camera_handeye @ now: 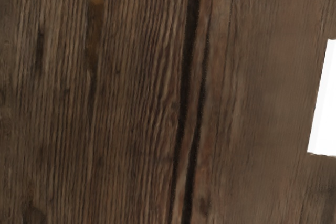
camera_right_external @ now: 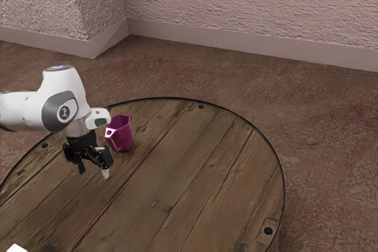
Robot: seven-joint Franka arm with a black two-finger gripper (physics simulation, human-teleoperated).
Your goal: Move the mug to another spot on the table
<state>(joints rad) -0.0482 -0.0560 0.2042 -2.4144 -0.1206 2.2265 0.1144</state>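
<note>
A round plank table (camera_right_external: 195, 169) stands on brown carpet below rough pinkish walls. The magenta mug (camera_right_external: 119, 132) sits upright on it, near the far rim. My gripper (camera_right_external: 93, 171) hangs just beside the mug, toward the exterior view's left, fingers spread and empty. The hand points down at bare wood, so I judge it is staged low to slide across and straddle the mug.

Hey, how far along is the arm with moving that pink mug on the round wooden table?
Nothing looks done: the mug stands upright on the table, ungrasped. In hand: the tool hangs open and empty low over the wood, beside the mug on the exterior view's left. Left: grasp the mug, lift it, set it down at another spot.
</note>
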